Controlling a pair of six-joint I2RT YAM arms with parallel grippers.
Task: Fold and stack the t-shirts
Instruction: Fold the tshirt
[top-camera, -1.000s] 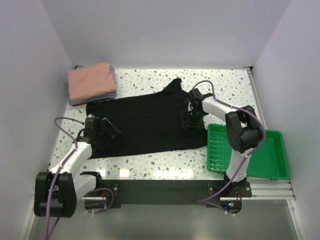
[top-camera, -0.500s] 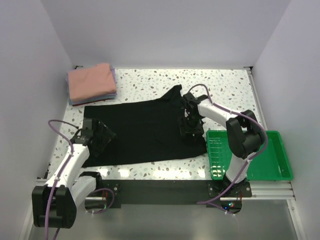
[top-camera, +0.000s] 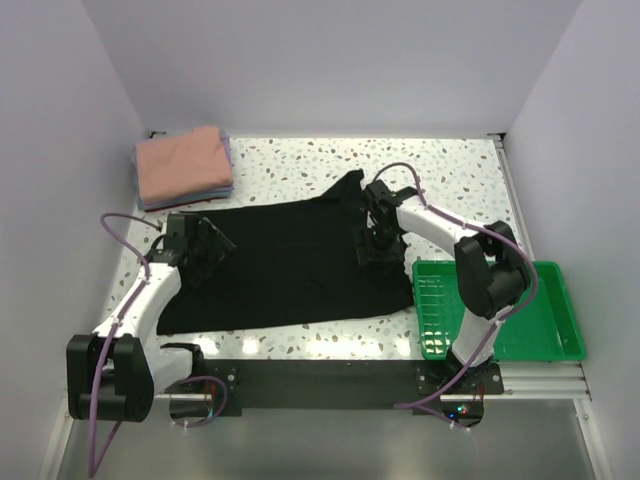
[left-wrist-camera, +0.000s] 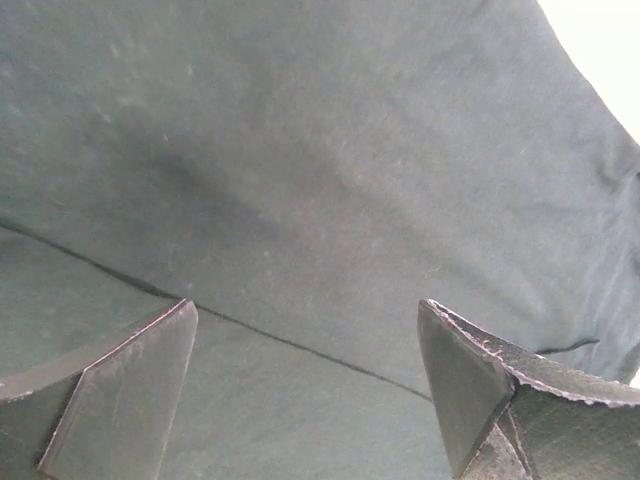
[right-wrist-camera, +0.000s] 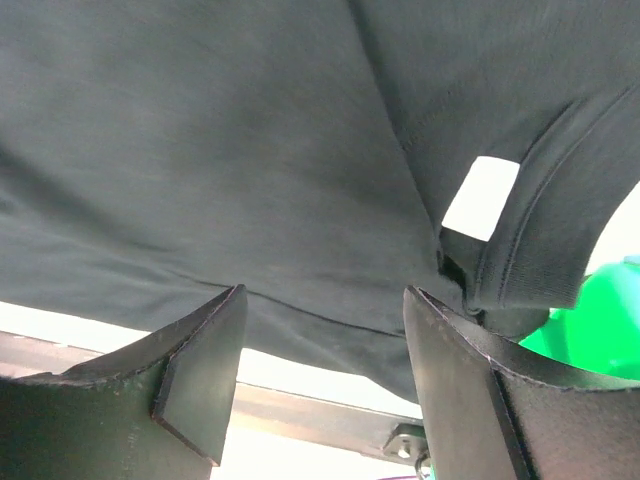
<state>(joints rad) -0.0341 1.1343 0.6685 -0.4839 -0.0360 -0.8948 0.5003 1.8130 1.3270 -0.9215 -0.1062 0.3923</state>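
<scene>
The black t-shirt (top-camera: 285, 260) lies spread flat across the middle of the table, collar end to the right. My left gripper (top-camera: 200, 252) is open over its left end; in the left wrist view my open gripper (left-wrist-camera: 305, 310) hovers just above the black cloth (left-wrist-camera: 320, 150), where a fold edge runs between the fingers. My right gripper (top-camera: 373, 243) is open over the collar end; in the right wrist view my open gripper (right-wrist-camera: 324, 295) is above the cloth, next to the white tag (right-wrist-camera: 482, 198). The stack of folded shirts (top-camera: 185, 165), salmon-pink on top, sits back left.
A green plastic tray (top-camera: 545, 320) stands at the near right, touching the shirt's right end. White walls close in the table at left, back and right. The speckled tabletop (top-camera: 450, 170) shows behind the shirt.
The black shirt has slid toward the near edge and lies flatter. My left gripper dipped toward the near left corner, then moved back up along the left end. My right gripper shifted slightly.
</scene>
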